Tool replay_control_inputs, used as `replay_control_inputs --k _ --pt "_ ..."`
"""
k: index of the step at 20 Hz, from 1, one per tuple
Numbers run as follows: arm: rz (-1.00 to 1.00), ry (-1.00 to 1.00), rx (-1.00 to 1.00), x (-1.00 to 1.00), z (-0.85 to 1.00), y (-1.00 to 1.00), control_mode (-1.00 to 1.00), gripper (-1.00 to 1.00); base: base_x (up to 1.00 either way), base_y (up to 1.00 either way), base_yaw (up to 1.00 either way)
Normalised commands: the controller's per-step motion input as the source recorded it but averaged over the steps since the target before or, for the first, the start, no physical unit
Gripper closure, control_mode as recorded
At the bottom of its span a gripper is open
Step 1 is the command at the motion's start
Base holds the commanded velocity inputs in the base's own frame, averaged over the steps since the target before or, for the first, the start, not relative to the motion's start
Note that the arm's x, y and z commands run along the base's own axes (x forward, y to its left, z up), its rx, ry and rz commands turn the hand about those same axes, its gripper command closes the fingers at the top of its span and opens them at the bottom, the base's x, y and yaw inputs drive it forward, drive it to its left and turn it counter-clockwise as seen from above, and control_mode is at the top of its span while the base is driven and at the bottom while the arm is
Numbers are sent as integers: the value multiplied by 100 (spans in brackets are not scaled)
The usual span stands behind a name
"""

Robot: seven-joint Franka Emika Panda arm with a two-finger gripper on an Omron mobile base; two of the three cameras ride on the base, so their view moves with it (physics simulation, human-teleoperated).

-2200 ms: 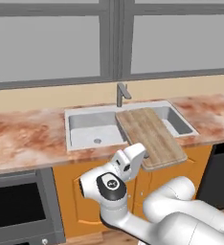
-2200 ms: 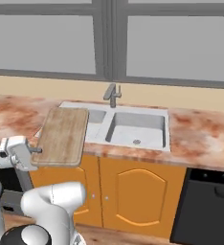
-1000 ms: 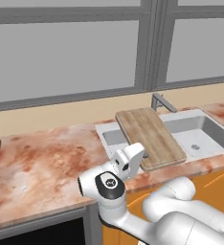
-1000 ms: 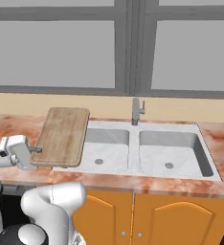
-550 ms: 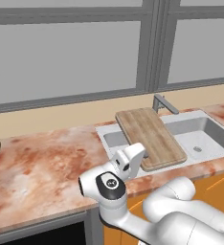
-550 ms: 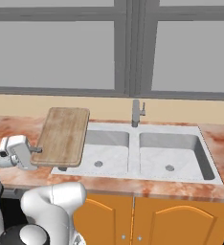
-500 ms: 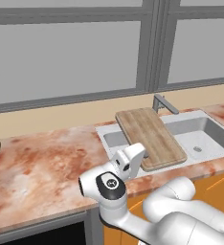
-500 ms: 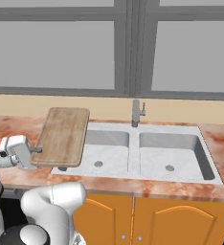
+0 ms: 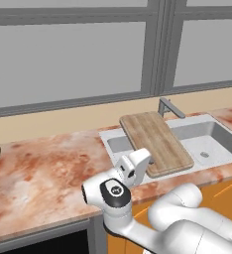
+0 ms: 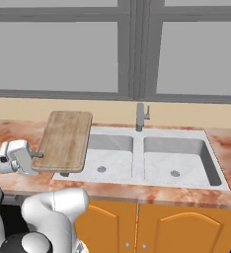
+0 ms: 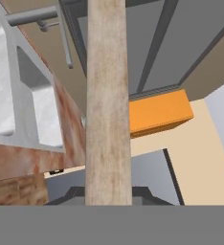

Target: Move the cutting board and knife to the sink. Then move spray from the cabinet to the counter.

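The cutting board [image 9: 156, 142] is in the air, clamped edge-on by the fingers [image 10: 38, 155] on its left long side, close to the near corner, and it hangs level over the left basin of the sink [image 10: 186, 163] — part above the basin, part above the marbled desk [image 9: 48, 173] beside it. So the first step looks about half done: the board is lifted and brought to the sink but not yet set down in it. The knife, the spray and the wall cabinet are all matters for later (judging from the task sentence). The board itself is a flat, light-brown wooden rectangle with rounded corners and a clear lengthwise grain; in the hand view its thin edge [image 11: 108, 105] runs straight up the middle, pale and streaked, with the faucet [image 10: 141, 116] and basins off to one side. The fingers are drawn in narrow on that edge — a firm pinch on the board, nothing else between them.
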Motion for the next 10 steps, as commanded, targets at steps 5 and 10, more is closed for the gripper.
replay_control_inputs --k 5,10 --pt "0 4 0 24 -1 0 -100 100 0 0 0" --pt "0 8 0 43 -1 0 -100 100 0 0 0"
